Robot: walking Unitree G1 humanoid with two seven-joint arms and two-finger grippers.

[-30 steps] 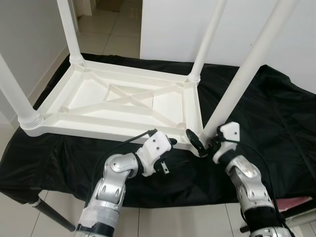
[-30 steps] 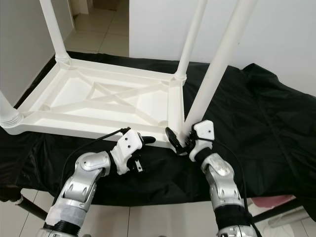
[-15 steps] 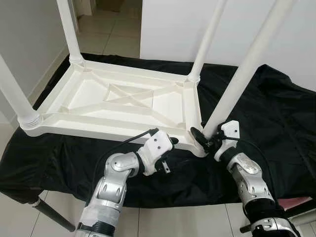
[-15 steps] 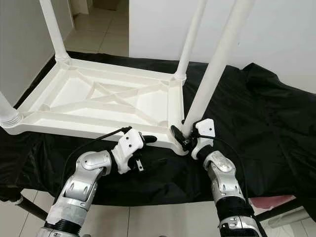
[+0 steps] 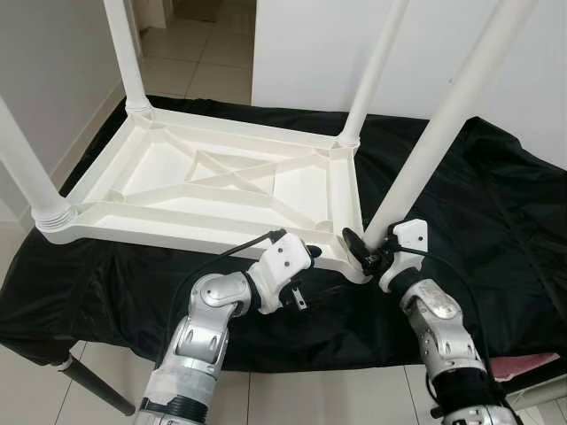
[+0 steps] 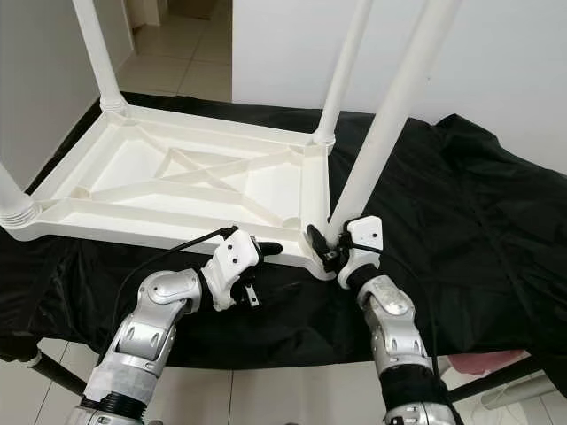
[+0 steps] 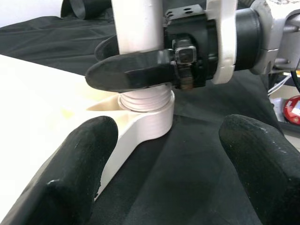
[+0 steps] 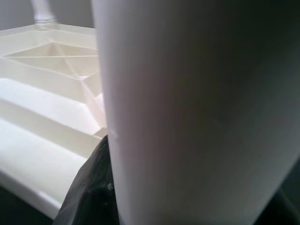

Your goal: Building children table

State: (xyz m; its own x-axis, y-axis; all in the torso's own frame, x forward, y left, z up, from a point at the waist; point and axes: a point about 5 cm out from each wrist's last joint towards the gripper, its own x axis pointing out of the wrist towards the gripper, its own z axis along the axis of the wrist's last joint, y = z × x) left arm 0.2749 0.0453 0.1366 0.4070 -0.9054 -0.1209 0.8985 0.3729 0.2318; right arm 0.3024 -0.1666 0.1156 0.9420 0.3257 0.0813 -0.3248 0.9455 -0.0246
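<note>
Step in hand: seating the last leg (image 5: 434, 146) in its corner socket (image 7: 145, 117). Right hand (image 5: 370, 255) clamped on it; left hand (image 7: 159, 164), fingers apart, waits beside. Next: probably twist tight.

The right gripper (image 5: 365, 251), closed around the base of the near-right leg (image 5: 443, 133), is sitting a little closer to the corner socket (image 7: 145, 123) than a second ago. The left gripper (image 5: 306, 256) is holding still near the table edge (image 5: 195, 232).
</note>
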